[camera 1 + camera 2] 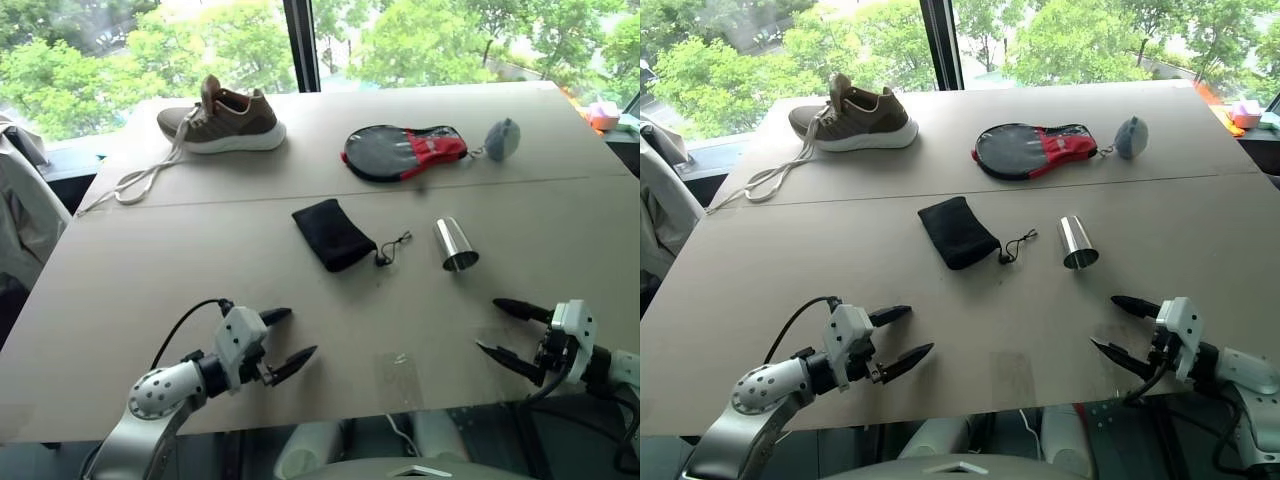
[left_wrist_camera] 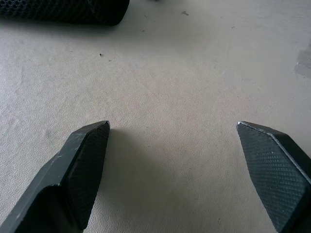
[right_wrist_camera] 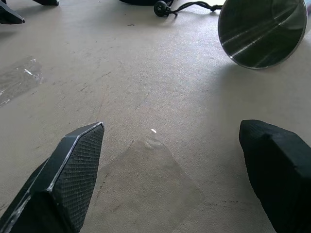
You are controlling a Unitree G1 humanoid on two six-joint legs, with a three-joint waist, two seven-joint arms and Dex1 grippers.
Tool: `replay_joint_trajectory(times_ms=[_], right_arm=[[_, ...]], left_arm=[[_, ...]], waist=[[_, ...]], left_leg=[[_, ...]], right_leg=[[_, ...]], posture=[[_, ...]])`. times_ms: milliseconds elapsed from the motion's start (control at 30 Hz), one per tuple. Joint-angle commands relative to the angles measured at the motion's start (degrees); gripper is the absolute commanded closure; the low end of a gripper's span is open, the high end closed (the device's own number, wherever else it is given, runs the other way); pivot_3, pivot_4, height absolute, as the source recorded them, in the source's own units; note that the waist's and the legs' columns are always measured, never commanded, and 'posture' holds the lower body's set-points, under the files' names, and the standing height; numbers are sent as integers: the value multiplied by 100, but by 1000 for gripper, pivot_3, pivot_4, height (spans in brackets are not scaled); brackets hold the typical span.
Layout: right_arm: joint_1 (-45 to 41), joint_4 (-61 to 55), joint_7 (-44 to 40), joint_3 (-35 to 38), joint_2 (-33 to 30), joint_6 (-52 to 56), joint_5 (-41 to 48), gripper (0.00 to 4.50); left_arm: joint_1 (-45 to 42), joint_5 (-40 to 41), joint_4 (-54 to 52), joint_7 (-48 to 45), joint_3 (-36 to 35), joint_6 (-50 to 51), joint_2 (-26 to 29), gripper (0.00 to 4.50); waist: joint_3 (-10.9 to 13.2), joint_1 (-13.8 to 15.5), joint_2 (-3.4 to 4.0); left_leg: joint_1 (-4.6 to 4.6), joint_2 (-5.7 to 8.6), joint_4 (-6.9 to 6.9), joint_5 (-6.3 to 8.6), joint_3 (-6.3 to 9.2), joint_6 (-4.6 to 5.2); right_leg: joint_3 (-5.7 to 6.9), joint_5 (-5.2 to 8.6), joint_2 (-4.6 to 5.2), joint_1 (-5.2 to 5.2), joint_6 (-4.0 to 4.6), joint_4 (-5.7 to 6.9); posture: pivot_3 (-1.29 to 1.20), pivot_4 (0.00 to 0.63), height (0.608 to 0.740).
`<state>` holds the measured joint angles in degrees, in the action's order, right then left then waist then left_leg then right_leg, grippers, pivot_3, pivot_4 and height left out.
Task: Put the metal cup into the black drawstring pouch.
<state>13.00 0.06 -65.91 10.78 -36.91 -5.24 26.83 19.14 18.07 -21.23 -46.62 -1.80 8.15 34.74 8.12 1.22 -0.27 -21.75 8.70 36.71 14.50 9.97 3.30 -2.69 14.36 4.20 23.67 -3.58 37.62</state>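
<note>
On the table [image 1: 150, 270], the metal cup [image 1: 456, 244] lies on its side at about 3 o'clock from the black drawstring pouch [image 1: 332, 234], near it but apart. The left gripper [image 1: 283, 340] hovers at the pouch's 7 o'clock, fingers spread wide and empty. The right gripper [image 1: 500, 328] sits at the cup's 5 o'clock, likewise wide and empty.

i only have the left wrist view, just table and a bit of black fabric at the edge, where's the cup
Observer: The cup lies on its side beside the pouch, on the right arm's side.
Operator: which way is its mouth
Observer: Toward the right gripper; the right wrist view looks into it.
Operator: right fingers open?
Observer: Yes, wide apart and holding nothing, short of the cup.
Operator: pouch cord?
Observer: The cord trails from the pouch toward the cup.
</note>
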Motion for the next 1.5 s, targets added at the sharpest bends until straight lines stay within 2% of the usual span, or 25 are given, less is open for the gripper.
replay_joint_trajectory(times_ms=[33, 567, 800, 1033, 1200, 1367, 1500], right_arm=[[-18, -72, -51, 124, 22, -126, 76, 39], [74, -209, -19, 87, 100, -64, 112, 39], [155, -479, 57, 19, 174, 5, 135, 39], [493, -1477, 266, -279, 479, 165, 344, 39], [668, -2071, 673, -508, 811, 305, 361, 39], [838, -2328, 1007, -569, 915, 363, 296, 39], [903, -2400, 1156, -562, 925, 345, 271, 39]], left_arm=[[-16, 28, -52, -50, -86, -86, 41, 174], [-98, 87, -51, -95, -106, -39, 29, 174], [-438, 25, 34, 31, -72, -112, -85, 174], [-1513, -802, 573, 388, 262, -609, -222, 174], [-2881, -1519, 1408, 584, 964, -741, -604, 174], [-3547, -1791, 1831, 777, 1242, -766, -950, 174], [-3795, -2420, 2077, 861, 1584, -1098, -849, 174]], waist=[[0, 0, 0], [0, 15, 0], [0, 45, 1], [1, 127, -2], [1, 185, -5], [3, 134, -9], [3, 96, -9]], left_leg=[[0, 0, 0, 0, 0, 0], [0, 0, 0, 0, 0, 0], [0, 0, 0, 0, 0, 0], [0, -1, 2, -1, 1, -2], [0, 0, 10, -1, 1, -3], [-3, 1, 10, -20, -3, -20], [-2, 1, 8, -22, -2, -19]], right_leg=[[0, 0, 0, 0, 0, 0], [0, 0, 0, 0, 0, 0], [1, 0, 0, 0, 0, 1], [2, -1, -1, 0, 0, 2], [14, -2, -3, 0, -2, 3], [14, -2, -3, 3, -2, 3], [13, -2, -5, 4, -2, 5]], posture=[[0, 150, 740], [0, 150, 740], [0, 150, 740], [0, 150, 740], [0, 150, 740], [0, 150, 740], [0, 150, 740]])
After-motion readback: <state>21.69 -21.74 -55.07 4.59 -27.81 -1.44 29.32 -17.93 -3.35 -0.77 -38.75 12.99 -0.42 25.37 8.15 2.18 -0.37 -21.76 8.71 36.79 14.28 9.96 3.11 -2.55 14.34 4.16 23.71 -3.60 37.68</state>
